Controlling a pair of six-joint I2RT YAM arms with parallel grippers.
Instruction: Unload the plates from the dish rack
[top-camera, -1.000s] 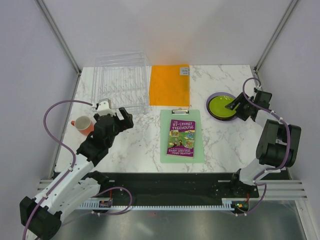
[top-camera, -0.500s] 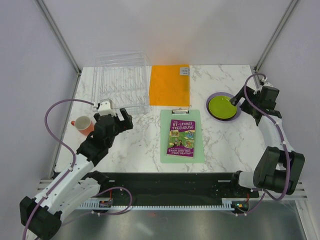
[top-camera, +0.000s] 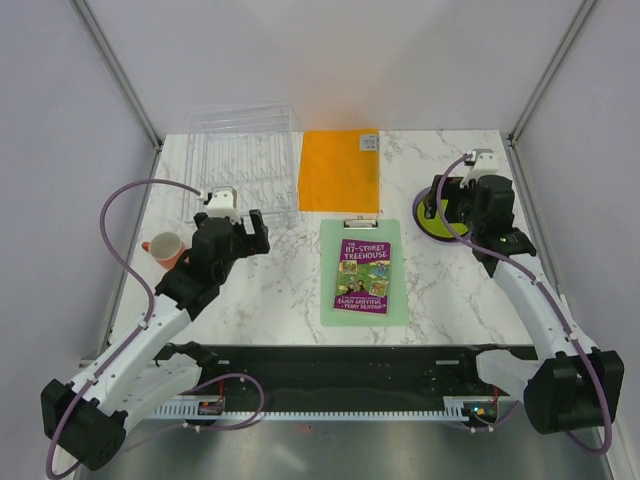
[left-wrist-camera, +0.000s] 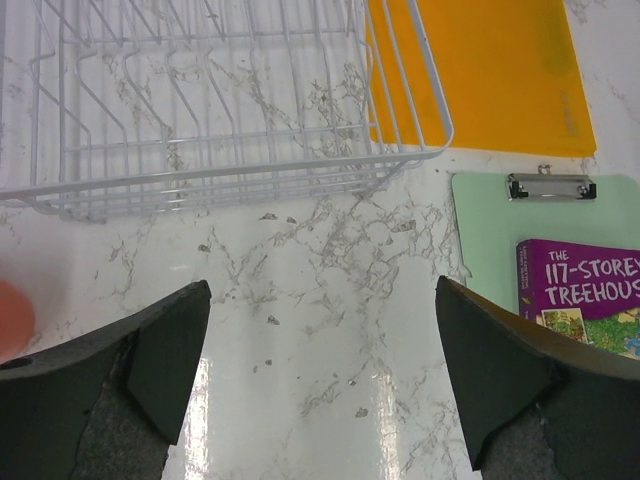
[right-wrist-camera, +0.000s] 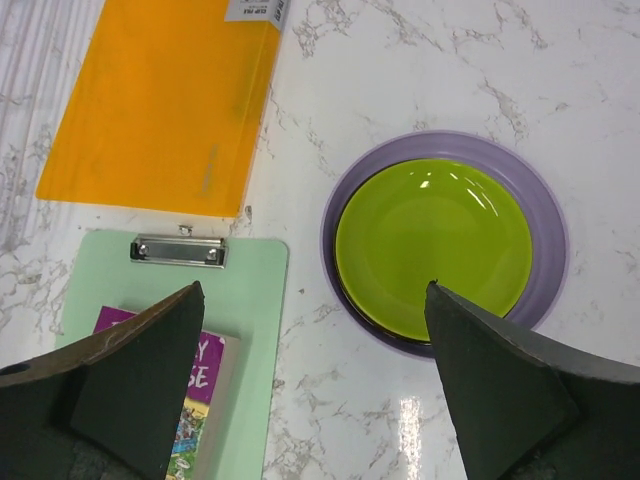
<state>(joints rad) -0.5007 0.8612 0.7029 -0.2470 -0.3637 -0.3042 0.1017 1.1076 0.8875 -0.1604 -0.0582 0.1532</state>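
1. Swinging left, the right gripper (top-camera: 436, 210) hovered over the plates (top-camera: 442, 231) at centre right; the dish rack (top-camera: 240, 165), upper left, stood empty.
2. Left gripper (left-wrist-camera: 320, 300) was spread wide and empty, just below the rack.
3. Right jaws were spread and empty above the stacked plates; unloading looked done.

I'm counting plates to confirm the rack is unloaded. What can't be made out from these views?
Plates under the lime green plate: right wrist view, it hides all but the lilac plate's rim and a dark edge.
Same stack, top view: right gripper covers most.
Dish rack's far end: left wrist view, cut by the top edge.
Cup: left wrist view, an orange blur at the edge.
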